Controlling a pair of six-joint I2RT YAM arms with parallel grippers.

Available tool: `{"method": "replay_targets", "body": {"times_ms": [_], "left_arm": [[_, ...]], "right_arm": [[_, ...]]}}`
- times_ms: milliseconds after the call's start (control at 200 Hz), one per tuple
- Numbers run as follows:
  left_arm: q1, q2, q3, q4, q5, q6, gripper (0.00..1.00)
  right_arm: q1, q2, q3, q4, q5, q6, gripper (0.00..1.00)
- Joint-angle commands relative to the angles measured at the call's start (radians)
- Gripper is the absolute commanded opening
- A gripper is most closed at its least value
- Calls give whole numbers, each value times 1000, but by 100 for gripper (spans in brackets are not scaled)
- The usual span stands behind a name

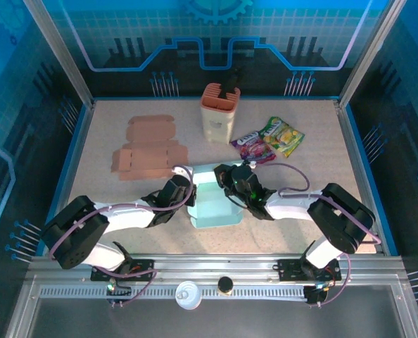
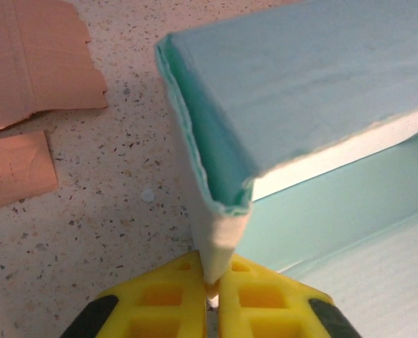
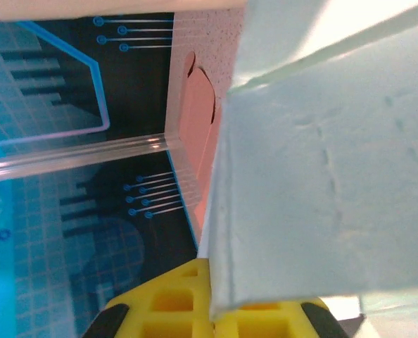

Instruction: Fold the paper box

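I see the teal paper box (image 1: 212, 204) sitting mid-table (image 1: 321, 141), between both arms. My left pincer (image 2: 210, 294) is clenched on the edge of its left wall. My right pincer (image 3: 212, 306) is clamped on a panel at its back side.

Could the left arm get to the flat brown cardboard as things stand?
Probably, once it lets go. The left gripper is shut on a wall of the box, so it is busy; the cardboard lies close beyond it, with nothing between them.
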Motion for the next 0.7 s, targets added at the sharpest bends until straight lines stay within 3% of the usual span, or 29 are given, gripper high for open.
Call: {"method": "replay_targets", "body": {"times_ms": [0, 320, 695], "left_arm": [[-6, 22, -14, 55, -10, 6, 15], [-8, 74, -7, 100, -15, 2, 21], [-53, 93, 18, 101, -116, -7, 9]], "right_arm": [[-13, 24, -1, 14, 8, 6, 0], [-11, 26, -17, 18, 3, 14, 0], [4, 29, -37, 41, 14, 28, 0]]}}
